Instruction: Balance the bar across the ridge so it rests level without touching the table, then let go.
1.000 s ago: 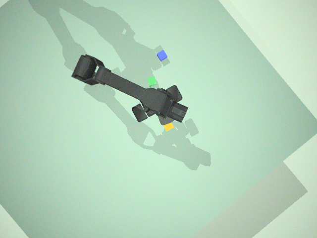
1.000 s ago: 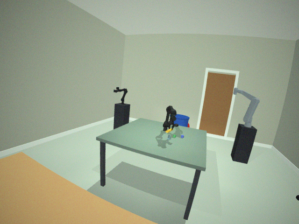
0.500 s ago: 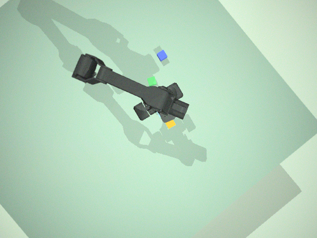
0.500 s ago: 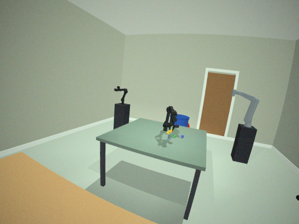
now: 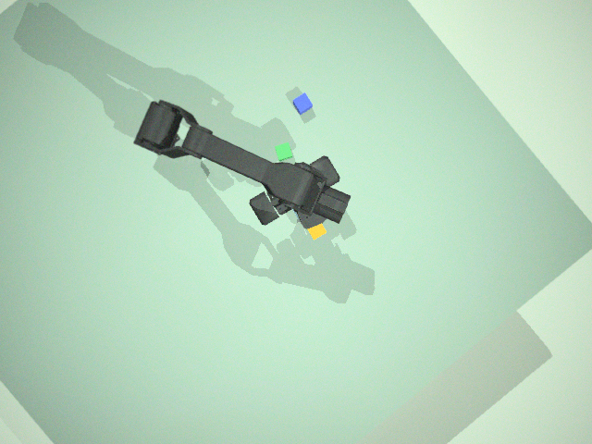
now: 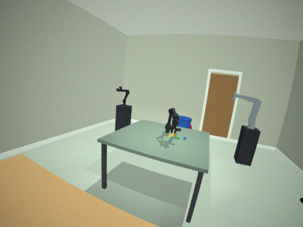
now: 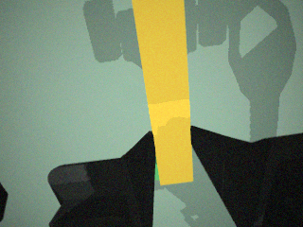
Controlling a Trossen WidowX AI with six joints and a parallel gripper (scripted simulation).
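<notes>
The yellow bar (image 5: 316, 231) (image 6: 171, 135) (image 7: 166, 57) is held above the table (image 5: 143, 334) (image 6: 132, 136). My gripper (image 6: 172, 133) (image 7: 169, 132) is shut on it, with one black finger on each side in the wrist view. The pale blue ridge (image 6: 171, 140) stands on the table below the bar in the exterior view. In the top view the arm covers nearly all of the ridge, and the wrist view does not show it. Whether the bar touches the ridge cannot be told.
A green block (image 5: 283, 151) (image 6: 176, 138) (image 7: 156, 171) lies close beside the gripper. A blue block (image 5: 302, 103) (image 6: 184, 138) lies farther off on the same side. A blue bin (image 6: 184, 121) stands behind the table, and two other arms stand on dark pedestals away from it.
</notes>
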